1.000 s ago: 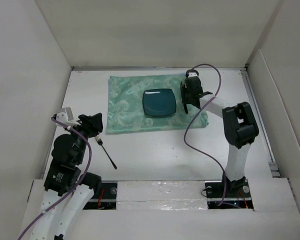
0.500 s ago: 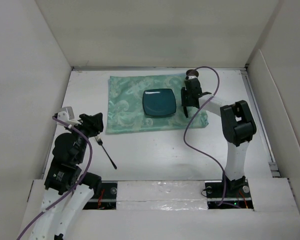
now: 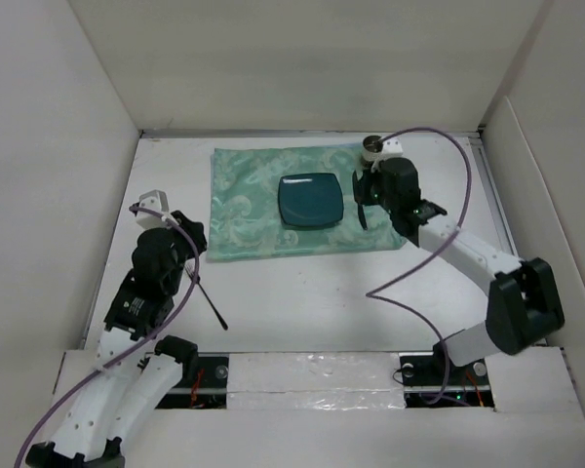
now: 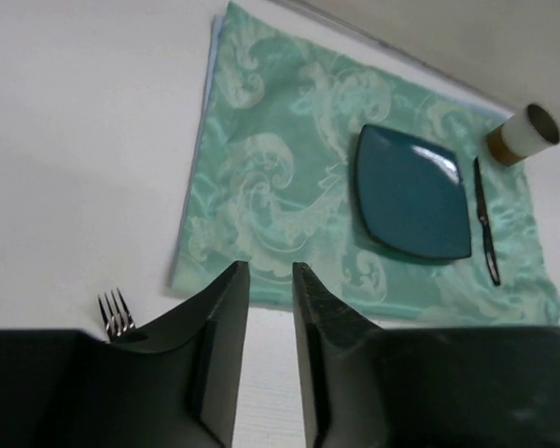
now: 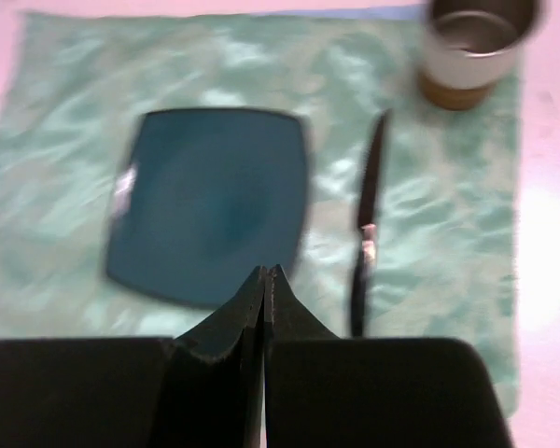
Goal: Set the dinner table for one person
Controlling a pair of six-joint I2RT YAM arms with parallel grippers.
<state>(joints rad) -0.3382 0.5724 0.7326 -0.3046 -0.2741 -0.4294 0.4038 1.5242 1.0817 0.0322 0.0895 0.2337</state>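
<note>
The white dinner table (image 3: 302, 292) holds a mint-green mat (image 3: 244, 200) with a square teal plate (image 3: 311, 200) on it. A dark knife (image 5: 366, 224) lies on the mat right of the plate, and a cup (image 3: 371, 146) stands at the mat's far right corner. A fork (image 3: 213, 307) lies on bare table near the mat's front left corner. My left gripper (image 3: 189, 242) hovers over the fork's tines (image 4: 117, 315), slightly open (image 4: 268, 271) and empty. My right gripper (image 5: 264, 271) is shut and empty above the plate's (image 5: 210, 201) near right edge, left of the knife.
White walls enclose the table on the left, back and right. The right arm's elbow (image 3: 525, 297) reaches out over the table's right side, with its purple cable looping above. The arm bases stand at the near edge.
The right arm's elbow has swung out to the right, and its gripper, nearly shut by the knife earlier, is now fully shut. The left arm has shifted slightly down and right over the fork's tines.
</note>
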